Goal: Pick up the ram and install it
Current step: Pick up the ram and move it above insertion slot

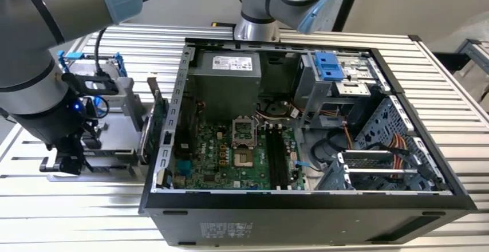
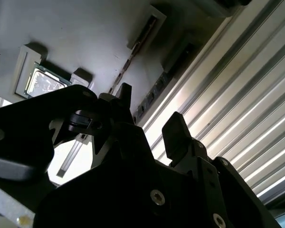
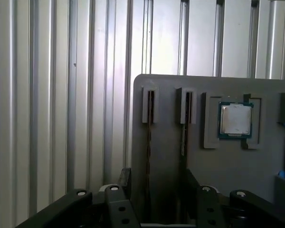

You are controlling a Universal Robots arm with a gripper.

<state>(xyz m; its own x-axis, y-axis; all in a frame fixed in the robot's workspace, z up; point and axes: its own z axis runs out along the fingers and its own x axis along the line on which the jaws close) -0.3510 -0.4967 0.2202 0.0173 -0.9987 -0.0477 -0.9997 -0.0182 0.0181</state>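
**Gripper above the parts holder; ram on edge in its slot**

At the exterior view's left, the gripper hangs low over a grey parts holder on the ribbed counter. In the first wrist view the jaws stand wide, gripping nothing, to either side of the ram. The ram stands on edge in a holder slot, near a square processor chip. Rightward lies the open computer case with its black motherboard slots.

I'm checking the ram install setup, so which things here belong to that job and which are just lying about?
Job: ram in a tray slot; open gripper; black motherboard slots.
Lying about: processor chip; green card.
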